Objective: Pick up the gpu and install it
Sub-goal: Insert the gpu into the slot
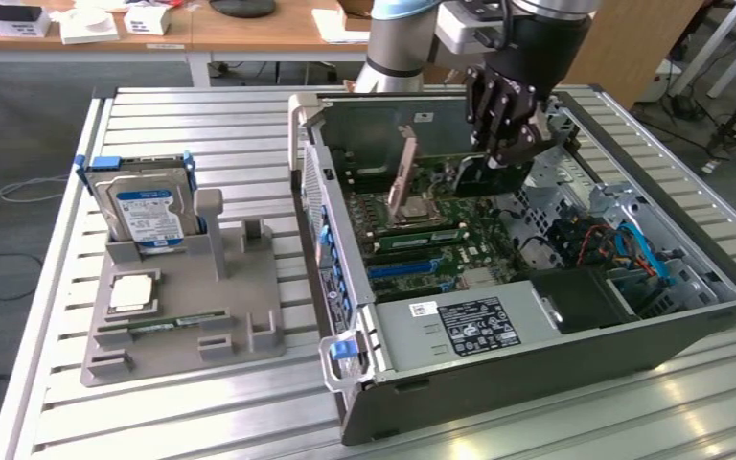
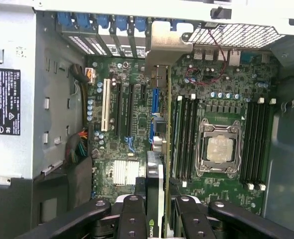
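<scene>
Pinching gpu (image 2: 155, 174) edge-on with claw (image 2: 157, 211), a finger on each face. Held upright over motherboard (image 2: 207, 194) inside open case (image 1: 535, 383) on worktop (image 1: 176, 412).

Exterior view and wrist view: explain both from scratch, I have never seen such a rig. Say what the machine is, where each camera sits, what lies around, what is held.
The machine is one robot arm ending in a gripper, a black claw with fingers. The exterior view comes from a camera off the arm, showing a metal table. The wrist view comes from a camera on the wrist, looking past the gripper into an open computer case. The gripper is shut on the gpu, a thin card held on edge over the motherboard. On the exterior view's left, a grey holder carries a hard drive, a square chip and a RAM stick.
</scene>
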`<state>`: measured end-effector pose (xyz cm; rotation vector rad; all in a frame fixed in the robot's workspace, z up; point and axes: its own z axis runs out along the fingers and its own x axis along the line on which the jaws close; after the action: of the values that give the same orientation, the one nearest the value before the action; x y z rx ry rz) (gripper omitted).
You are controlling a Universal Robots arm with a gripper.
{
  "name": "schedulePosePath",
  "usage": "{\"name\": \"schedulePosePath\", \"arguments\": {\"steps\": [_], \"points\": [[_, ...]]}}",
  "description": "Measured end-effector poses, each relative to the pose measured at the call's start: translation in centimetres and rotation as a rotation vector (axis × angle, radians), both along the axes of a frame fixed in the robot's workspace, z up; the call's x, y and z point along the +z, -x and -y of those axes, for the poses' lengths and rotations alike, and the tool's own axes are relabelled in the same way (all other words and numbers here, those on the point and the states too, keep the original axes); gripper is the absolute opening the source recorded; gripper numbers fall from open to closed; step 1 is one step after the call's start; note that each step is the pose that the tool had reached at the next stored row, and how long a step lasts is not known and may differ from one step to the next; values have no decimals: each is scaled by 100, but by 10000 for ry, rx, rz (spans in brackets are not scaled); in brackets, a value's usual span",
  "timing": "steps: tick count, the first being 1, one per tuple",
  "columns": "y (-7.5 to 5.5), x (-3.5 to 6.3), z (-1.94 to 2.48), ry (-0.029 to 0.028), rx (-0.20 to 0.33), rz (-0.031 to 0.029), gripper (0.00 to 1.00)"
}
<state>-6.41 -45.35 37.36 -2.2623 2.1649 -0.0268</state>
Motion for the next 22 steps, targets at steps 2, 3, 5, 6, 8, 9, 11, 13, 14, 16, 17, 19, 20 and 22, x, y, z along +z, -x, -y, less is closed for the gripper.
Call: {"name": "schedulePosePath", "arguments": {"steps": [2, 3, 5, 6, 8, 9, 11, 13, 14, 16, 17, 19, 20, 22], "points": [[9, -5, 0, 0, -55, 2, 27], [14, -10, 0, -3, -96, 6, 27], [20, -20, 0, -1, -222, 9, 27], [20, -25, 0, 0, -294, 10, 27], [21, -26, 0, 1, -386, 9, 27], [22, -27, 0, 1, -387, 9, 27], [22, -28, 0, -1, -387, 10, 27], [22, -45, 0, -7, -387, 13, 27], [22, -61, 0, -4, -387, 12, 27], [22, -95, 0, -2, -388, 10, 27], [22, -114, 0, -3, -389, 11, 27], [23, -150, 0, -1, -397, 10, 27], [23, -168, 0, -1, -404, 10, 27], [23, -199, 0, -1, -413, 10, 27]]}}
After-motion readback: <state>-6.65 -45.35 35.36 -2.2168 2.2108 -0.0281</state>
